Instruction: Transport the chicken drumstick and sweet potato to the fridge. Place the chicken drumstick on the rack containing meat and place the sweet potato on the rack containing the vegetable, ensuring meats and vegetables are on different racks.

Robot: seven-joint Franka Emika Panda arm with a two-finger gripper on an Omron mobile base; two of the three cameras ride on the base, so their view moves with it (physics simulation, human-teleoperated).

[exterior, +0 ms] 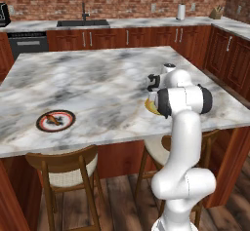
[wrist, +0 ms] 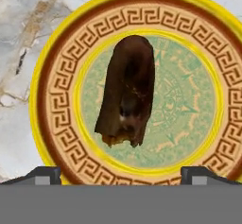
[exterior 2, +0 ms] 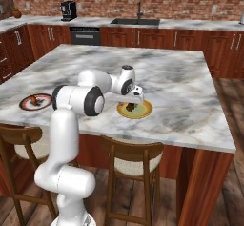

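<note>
The gripper (wrist: 120, 173) hangs directly above the sweet potato (wrist: 127, 90), jaws spread wide and empty, evidently positioned to straddle it. The tuber lies on the yellow-rimmed plate (wrist: 47, 81) on the island counter (exterior 2: 181, 77). The chicken drumstick (exterior: 55, 121) rests well apart on a second plate (exterior: 43, 125).

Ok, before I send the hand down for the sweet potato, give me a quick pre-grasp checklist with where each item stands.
1. Gripper open: ok, the fingertips stand wide apart, nothing between them.
2. Sweet potato under the hand: ok, it lies between the fingertips in the hand view, about centred.
3. Sweet potato resting on the yellow-rimmed plate: ok, it lies alone in the plate's middle.
4. Plate on the island counter: ok, set back from the near edge.
5. Chicken drumstick untouched: ok, on the red-rimmed plate at the island's other end.
6. Fridge door state: cannot tell.
</note>
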